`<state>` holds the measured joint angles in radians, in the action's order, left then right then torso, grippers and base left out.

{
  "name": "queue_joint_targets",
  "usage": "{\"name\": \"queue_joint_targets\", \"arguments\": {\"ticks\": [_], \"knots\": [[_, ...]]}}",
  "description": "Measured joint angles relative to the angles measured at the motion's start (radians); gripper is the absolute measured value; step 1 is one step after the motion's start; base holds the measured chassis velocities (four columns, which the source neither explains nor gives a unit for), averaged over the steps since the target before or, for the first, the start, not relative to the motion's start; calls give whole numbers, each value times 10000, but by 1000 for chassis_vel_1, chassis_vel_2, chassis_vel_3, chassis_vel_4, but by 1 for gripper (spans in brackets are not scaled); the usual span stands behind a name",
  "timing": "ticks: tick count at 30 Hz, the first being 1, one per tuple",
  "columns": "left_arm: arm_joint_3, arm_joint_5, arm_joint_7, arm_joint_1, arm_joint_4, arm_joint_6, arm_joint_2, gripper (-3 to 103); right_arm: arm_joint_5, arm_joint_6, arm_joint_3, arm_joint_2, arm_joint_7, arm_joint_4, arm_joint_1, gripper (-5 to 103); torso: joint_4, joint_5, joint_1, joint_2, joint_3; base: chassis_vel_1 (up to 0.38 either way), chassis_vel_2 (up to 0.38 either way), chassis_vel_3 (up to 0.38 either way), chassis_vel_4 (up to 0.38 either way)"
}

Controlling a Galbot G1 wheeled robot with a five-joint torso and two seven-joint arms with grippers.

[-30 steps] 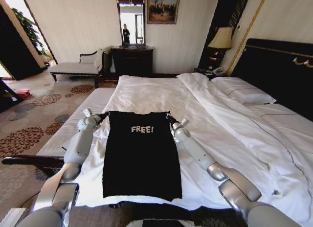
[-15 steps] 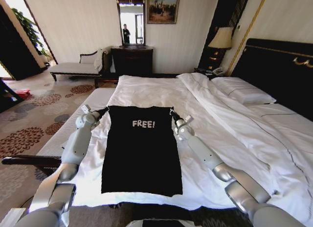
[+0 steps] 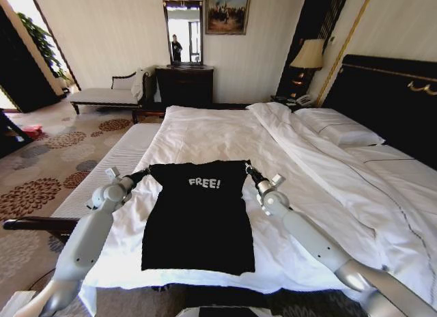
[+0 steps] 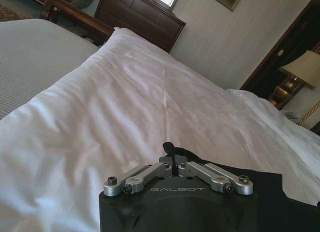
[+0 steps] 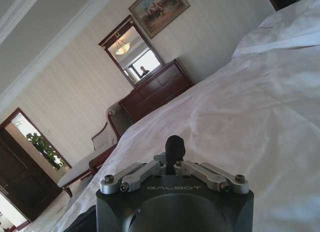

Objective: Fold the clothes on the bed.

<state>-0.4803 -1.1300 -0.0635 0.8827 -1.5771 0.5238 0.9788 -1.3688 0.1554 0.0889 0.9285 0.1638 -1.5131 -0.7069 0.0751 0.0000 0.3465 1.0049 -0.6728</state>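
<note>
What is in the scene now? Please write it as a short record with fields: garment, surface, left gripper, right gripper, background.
garment: black T-shirt with white "FREE!" print, upper part held up by the grippers, lower part lying on the bed, lower hem near the bed's foot edge
surface: bed with white duvet, pillows by the dark headboard
left gripper: left gripper at the shirt's upper left corner, jaws shut on the fabric
right gripper: right gripper at the shirt's upper right corner, jaws shut on the fabric
background: dresser with mirror, chaise bench, lamp
</note>
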Motion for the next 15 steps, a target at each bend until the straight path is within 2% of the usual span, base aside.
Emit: {"name": "queue_joint_targets", "arguments": {"ticks": [2,7,15], "knots": [[-38,4,-32,161,-135,16,-32,0,21,1,-40,-40,68,-133,-161,1,2,0,0,1,0,0,0,0,0],[-457,-252,-241,1234,-1317,231,-442,0,255,25,-536,-503,374,-1559,-1734,1,5,0,-1,1,1,0,0,0,0],[-888,-63,-235,2844,-2450,355,-1073,0,513,79,-1037,-872,535,-2579,-2960,1,0,0,0,1,1,0,0,0,0]]}}
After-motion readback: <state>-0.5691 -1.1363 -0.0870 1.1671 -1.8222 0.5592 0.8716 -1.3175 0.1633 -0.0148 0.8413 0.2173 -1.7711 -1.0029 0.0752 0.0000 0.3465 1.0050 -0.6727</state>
